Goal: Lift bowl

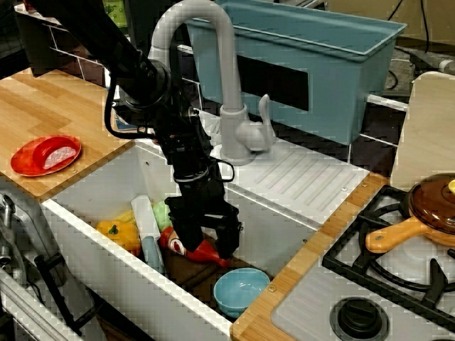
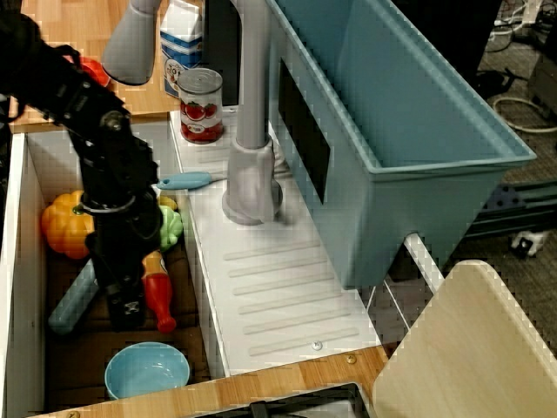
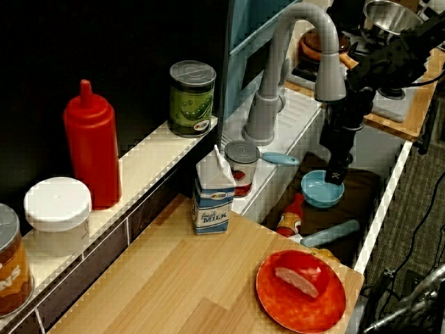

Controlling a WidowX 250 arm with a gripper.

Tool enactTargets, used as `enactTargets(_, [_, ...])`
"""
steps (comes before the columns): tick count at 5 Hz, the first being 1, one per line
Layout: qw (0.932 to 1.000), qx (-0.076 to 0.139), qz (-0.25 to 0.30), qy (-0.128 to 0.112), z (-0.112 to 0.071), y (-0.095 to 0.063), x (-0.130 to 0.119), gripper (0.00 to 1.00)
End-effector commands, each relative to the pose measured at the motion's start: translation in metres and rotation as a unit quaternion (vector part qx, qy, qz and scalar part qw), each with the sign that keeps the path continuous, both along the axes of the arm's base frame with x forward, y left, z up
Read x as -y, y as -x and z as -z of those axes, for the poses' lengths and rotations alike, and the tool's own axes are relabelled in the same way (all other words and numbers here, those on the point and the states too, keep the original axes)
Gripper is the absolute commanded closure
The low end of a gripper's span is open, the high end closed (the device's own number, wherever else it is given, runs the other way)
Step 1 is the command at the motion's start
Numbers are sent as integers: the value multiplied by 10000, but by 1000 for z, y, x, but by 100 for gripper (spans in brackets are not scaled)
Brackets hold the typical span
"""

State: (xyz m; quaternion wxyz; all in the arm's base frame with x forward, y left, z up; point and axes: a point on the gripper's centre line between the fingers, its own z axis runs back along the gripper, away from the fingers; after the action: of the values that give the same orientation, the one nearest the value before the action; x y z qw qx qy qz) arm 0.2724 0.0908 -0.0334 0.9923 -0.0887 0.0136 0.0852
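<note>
The light blue bowl sits upright on the brown sink floor at the near right corner; it also shows in the side view and the counter view. My gripper points down into the sink with its jaws apart and nothing held. It hangs just left of and behind the bowl, above a red toy ketchup bottle. In the side view the gripper is a little above the bowl's far rim. In the counter view the gripper overlaps the bowl's far edge.
In the sink lie an orange pepper, a toy knife with a white blade and a pale blue handle and a green vegetable. The grey faucet stands behind the arm. A red plate is on the left counter. The stove is on the right.
</note>
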Motion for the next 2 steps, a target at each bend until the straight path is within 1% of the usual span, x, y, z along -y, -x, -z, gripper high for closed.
enactTargets(1, [9996, 249, -80, -105, -3, -19, -11, 0])
enactTargets(2, [9997, 217, -38, -112, 2, -21, -12, 0])
